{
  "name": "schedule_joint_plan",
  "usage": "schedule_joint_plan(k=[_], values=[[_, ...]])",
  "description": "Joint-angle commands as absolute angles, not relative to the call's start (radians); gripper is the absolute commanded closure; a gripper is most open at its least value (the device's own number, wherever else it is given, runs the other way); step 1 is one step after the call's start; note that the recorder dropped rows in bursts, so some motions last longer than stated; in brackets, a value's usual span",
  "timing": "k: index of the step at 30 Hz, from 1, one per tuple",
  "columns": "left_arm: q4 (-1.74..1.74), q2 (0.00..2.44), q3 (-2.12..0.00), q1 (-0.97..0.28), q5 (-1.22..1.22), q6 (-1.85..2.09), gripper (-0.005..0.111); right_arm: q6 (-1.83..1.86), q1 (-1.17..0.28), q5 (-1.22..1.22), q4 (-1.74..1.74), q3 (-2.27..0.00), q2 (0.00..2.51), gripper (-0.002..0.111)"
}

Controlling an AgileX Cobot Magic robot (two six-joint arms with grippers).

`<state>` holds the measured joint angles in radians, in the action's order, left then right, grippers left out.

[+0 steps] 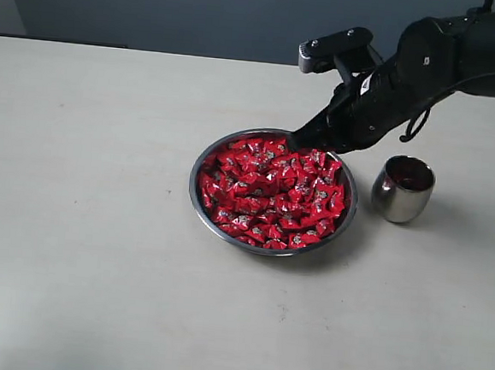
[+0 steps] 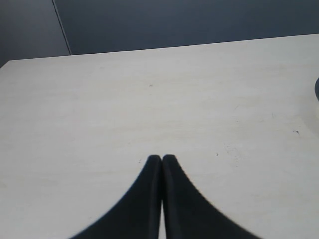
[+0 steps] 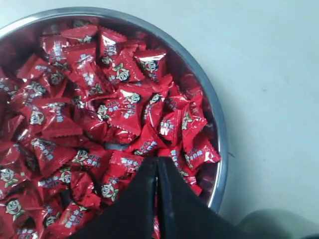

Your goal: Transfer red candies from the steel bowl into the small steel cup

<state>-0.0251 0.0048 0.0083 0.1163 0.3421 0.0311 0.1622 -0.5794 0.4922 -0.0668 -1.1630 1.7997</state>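
Candies (image 3: 124,107) are shiny bright red, each with a little pale cartoon face and white lettering. Bowl (image 1: 192,181) and cup (image 1: 396,205) are mirror-silver, and the cup's inside looks dark red. Counter (image 1: 98,225) is plain cream, arm (image 1: 429,62) black, wall (image 1: 159,7) dark blue-grey.

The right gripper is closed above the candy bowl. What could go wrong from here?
1. The right gripper has its jaws together above the shiny red wrapped candies, none clearly pinched, so it may lift empty.
2. The small rounded steel cup beside the wide shallow steel bowl has a narrow mouth; a released candy could miss.
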Motion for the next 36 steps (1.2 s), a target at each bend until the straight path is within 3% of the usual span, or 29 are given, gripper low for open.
schedule_joint_plan(k=[1,5,13,36], values=[[-0.027,0.000,0.000,0.108,0.337,0.029,0.106,0.157,-0.581,0.471,-0.080,-1.160,1.849,0.090],[-0.027,0.000,0.000,0.108,0.337,0.029,0.106,0.157,-0.581,0.377,-0.082,-1.160,1.906,0.067],[-0.027,0.000,0.000,0.108,0.337,0.029,0.106,0.131,-0.572,0.210,-0.068,-1.162,1.983,0.068],[-0.027,0.000,0.000,0.108,0.337,0.029,0.106,0.041,-0.511,0.200,0.031,-1.162,1.976,0.068]])
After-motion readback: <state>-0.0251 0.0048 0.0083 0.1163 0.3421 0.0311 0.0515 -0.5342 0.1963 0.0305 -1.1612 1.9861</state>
